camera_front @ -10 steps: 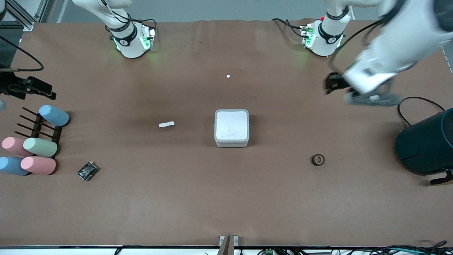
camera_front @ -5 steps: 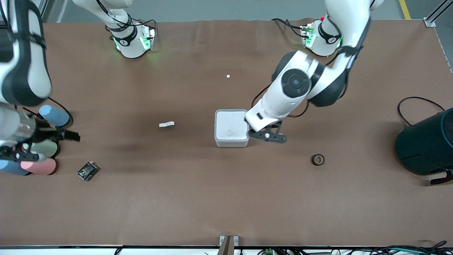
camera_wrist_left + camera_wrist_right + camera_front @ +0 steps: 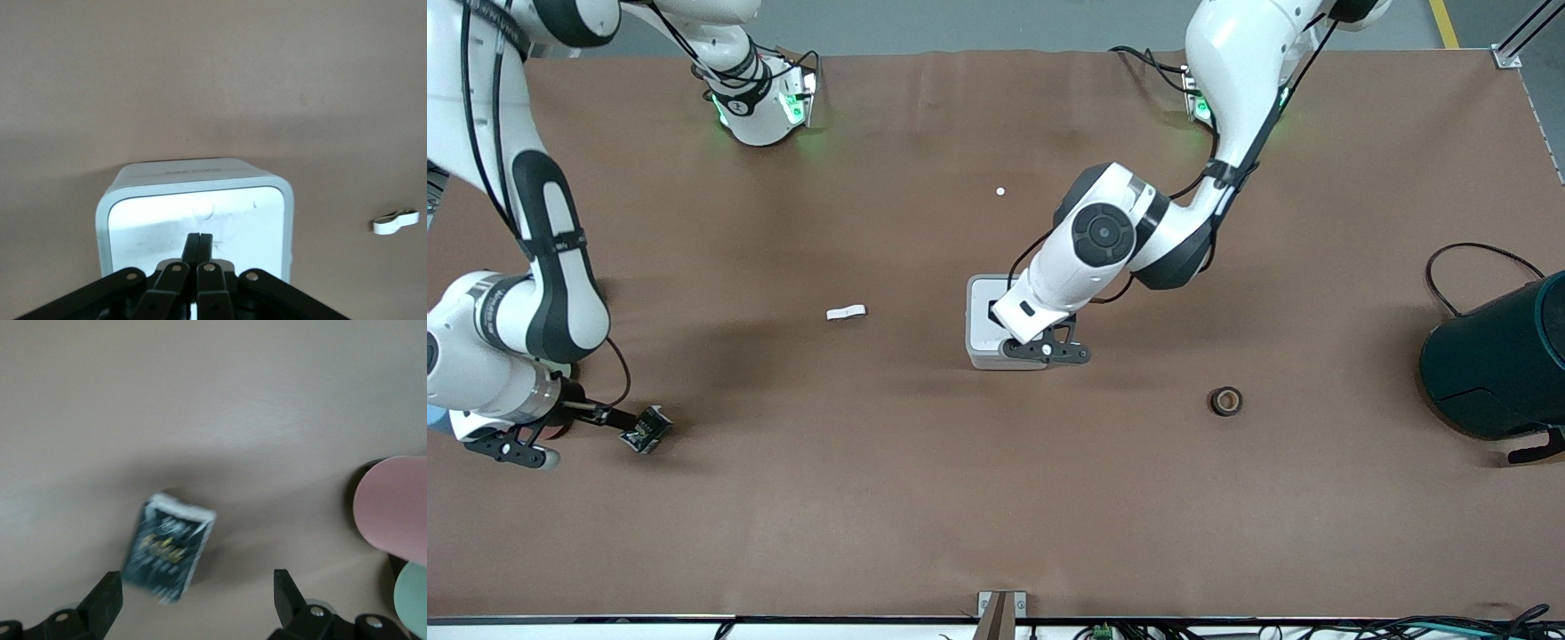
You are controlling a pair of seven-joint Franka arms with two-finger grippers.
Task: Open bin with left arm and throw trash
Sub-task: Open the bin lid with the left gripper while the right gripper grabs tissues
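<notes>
Since the left hand (image 3: pixel 198 248) is pinched closed over the bin (image 3: pixel 980 311), press its lid squarely; right hand (image 3: pixel 193 600), spread open, straddles the wrapper (image 3: pixel 170 550).

Left gripper (image 3: pixel 198 243), fingers pressed together, crowds the bin (image 3: pixel 983 313) lid. Bare table (image 3: pixel 925 498) surrounds paper strip (image 3: pixel 846 312) and tape ring (image 3: pixel 1225 401). Pink cylinder (image 3: pixel 393 510) stands near the foil wrapper (image 3: pixel 169 547), which lies between the spread fingers of the right gripper (image 3: pixel 197 600).

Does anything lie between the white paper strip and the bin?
No. In the front view, only bare brown table separates the paper strip from the bin.
</notes>
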